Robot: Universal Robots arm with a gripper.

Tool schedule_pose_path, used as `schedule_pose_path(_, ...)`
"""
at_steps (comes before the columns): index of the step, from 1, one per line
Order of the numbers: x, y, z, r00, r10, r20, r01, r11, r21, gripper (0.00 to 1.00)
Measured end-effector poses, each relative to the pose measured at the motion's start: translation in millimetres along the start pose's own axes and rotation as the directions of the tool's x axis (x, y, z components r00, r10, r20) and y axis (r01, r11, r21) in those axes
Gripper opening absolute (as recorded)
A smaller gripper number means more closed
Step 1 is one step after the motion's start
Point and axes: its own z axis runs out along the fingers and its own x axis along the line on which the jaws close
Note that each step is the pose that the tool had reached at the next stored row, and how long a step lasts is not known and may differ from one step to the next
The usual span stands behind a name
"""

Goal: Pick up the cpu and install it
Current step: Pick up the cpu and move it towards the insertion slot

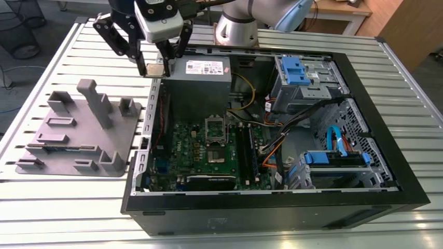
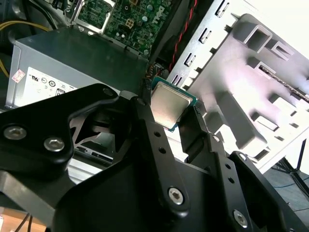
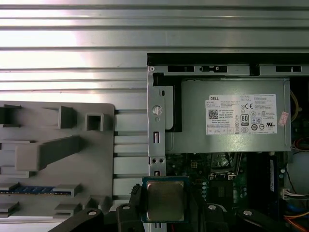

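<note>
Cpu [image 2: 169,102] held by the gripper [image 2: 170,110], fingers [image 2: 150,131] closed on its sides, one edge apparently hidden.

So the big black open computer case [image 1: 277,205] lay flat on the slatted metal table [image 1: 69,218], and the grey plastic tray of blocks [image 1: 128,132] sat just beside it on the exterior view's left. Inside the case, the grey metal power-supply box [image 1: 197,96] was in the far corner on that same side. The green motherboard [image 1: 201,155] lay in front of it, with the hollow rectangular metal socket frame [image 1: 215,128] on the board near the box. Blue-and-silver drive cages [image 1: 304,78] were over on the exterior view's right. The black two-finger gripper [image 1: 155,71] hung above the case wall between tray and box, with the small square silver-topped cpu [image 1: 154,68] pinched between its fingers.
</note>
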Motion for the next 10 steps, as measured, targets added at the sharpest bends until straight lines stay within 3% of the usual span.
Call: schedule_pose_path(10, -5.1, 0.1, 0.2, 1.0, 0.0, 0.0, 0.0, 1.0, 0.0, 0.47)
